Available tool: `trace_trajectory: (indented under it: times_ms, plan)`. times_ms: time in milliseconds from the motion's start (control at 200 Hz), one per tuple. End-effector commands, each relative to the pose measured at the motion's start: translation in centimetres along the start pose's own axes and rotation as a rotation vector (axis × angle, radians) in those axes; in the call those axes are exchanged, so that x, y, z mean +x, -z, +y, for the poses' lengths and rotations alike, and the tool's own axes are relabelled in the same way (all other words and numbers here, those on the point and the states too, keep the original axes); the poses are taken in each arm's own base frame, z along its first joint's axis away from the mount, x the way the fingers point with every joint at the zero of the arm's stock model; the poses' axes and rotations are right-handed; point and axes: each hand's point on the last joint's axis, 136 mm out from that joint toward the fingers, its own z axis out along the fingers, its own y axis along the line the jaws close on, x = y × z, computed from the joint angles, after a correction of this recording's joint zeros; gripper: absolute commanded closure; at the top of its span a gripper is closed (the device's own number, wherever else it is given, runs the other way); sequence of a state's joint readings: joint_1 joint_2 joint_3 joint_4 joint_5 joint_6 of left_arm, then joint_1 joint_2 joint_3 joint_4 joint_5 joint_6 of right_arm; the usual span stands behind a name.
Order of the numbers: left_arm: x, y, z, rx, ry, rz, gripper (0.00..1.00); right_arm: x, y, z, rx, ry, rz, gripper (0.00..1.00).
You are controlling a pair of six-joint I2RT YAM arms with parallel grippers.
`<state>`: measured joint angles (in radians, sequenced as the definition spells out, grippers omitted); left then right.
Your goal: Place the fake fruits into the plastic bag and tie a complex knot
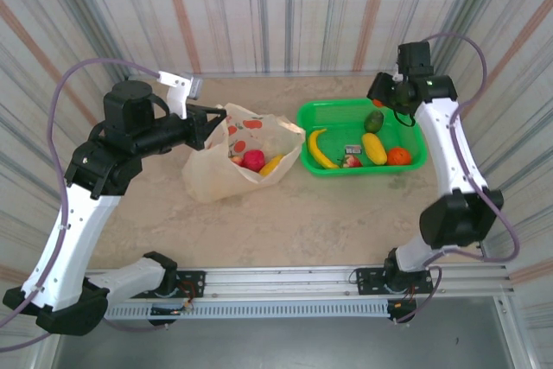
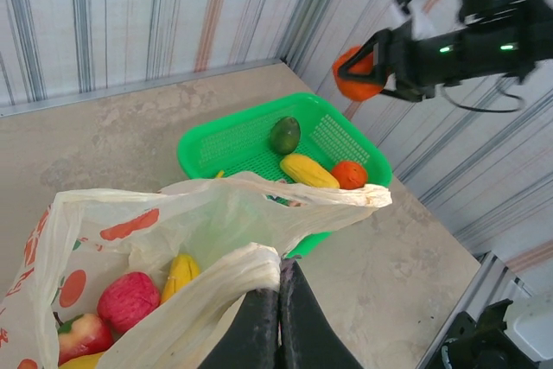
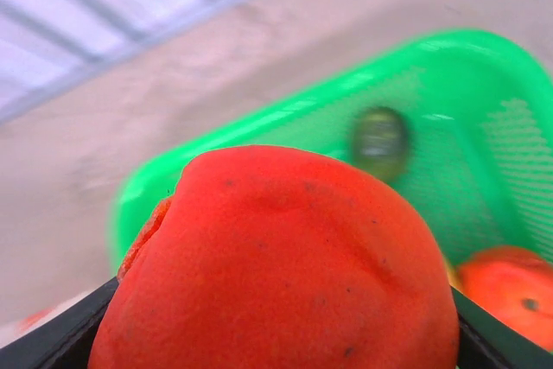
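The plastic bag (image 1: 216,174) lies left of centre with its mouth held open. My left gripper (image 1: 207,124) is shut on the near rim of the bag (image 2: 216,213), pinching bunched film between the black fingers (image 2: 259,317). Inside the bag lie a red fruit (image 2: 128,300), a yellow one (image 2: 180,272) and an apple (image 2: 82,336). My right gripper (image 2: 371,71) is shut on an orange fruit (image 3: 276,257) and holds it in the air above the far end of the basket. A banana (image 1: 320,149), an avocado (image 1: 373,121), a mango (image 1: 373,148) and another orange (image 1: 397,156) lie in the basket.
The green basket (image 1: 359,104) sits right of the bag, almost touching its open mouth. Striped walls close in the table at the back and on both sides. A metal rail (image 1: 294,278) runs along the near edge.
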<state>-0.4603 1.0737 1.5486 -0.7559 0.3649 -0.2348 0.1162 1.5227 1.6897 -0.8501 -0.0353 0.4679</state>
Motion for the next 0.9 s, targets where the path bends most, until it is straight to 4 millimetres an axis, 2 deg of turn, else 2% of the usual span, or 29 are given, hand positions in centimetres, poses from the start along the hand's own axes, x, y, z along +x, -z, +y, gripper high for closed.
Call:
trace_trajectory:
  times_ms: [0,125,190,200,230,286,351,431,551,566,616,701,897]
  plan:
    - [-0.8,0.9,-0.6,0.0,-0.033,-0.029,0.98,-0.6,6.7,7.3,-0.282,0.122,-0.089,0.34]
    - [-0.8,0.9,-0.4,-0.006,-0.034,-0.029,0.98,0.5,13.6,14.8,-0.561,0.256,-0.147,0.35]
    - [-0.7,0.9,-0.4,-0.01,-0.033,-0.027,0.98,2.3,16.5,18.6,-0.704,0.332,-0.142,0.34]
    - [-0.7,0.9,-0.4,-0.011,-0.034,-0.028,0.98,2.1,17.6,19.3,-0.733,0.343,-0.157,0.34]
    - [-0.7,0.9,-0.3,-0.012,-0.032,-0.027,0.98,3.0,19.0,20.9,-0.8,0.38,-0.148,0.34]
    - [-0.7,0.9,-0.2,-0.019,-0.031,-0.028,0.98,5.2,20.6,23.2,-0.886,0.447,-0.115,0.34]
    - [-0.8,1.1,-0.2,-0.023,-0.034,-0.032,0.98,7.6,21.2,25.0,-0.932,0.511,-0.076,0.34]
    - [-0.8,1.3,-0.1,-0.031,-0.036,-0.036,0.98,10.5,20.2,26.3,-0.928,0.566,-0.017,0.34]
    - [-0.8,1.6,0.0,-0.043,-0.039,-0.043,0.98,14.2,17.2,27.2,-0.86,0.639,0.041,0.34]
    - [-0.8,1.6,0.0,-0.044,-0.039,-0.043,0.98,15.3,15.9,26.9,-0.835,0.645,0.071,0.34]
    - [-0.8,1.7,0.0,-0.047,-0.041,-0.047,0.98,16.8,14.0,26.8,-0.789,0.658,0.101,0.35]
    - [-0.8,1.9,0.1,-0.054,-0.043,-0.05,0.98,18.1,10.8,26.3,-0.694,0.649,0.122,0.37]
    - [-0.7,1.9,0.3,-0.061,-0.048,-0.053,0.98,19.4,4.2,25.6,-0.495,0.609,0.131,0.4]
